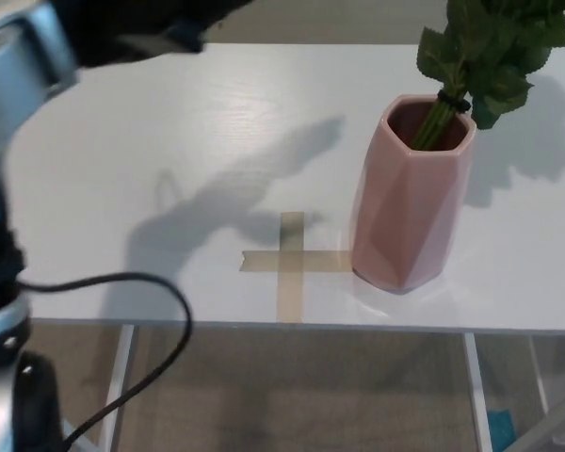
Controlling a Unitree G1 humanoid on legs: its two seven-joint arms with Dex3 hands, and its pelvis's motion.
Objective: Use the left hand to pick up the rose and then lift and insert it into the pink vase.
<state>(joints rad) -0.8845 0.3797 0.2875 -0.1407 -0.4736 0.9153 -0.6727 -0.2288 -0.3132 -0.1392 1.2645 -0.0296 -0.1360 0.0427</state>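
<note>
The rose [485,47] stands in the pink vase [410,202] at the right of the frame, stems down in the mouth, green leaves spilling over the top edge. The vase sits on the white table [169,132], just right of a tape cross [290,259]. The left hand [137,24] is a dark blur in the upper left; whether its fingers are apart or together, I cannot tell
</note>
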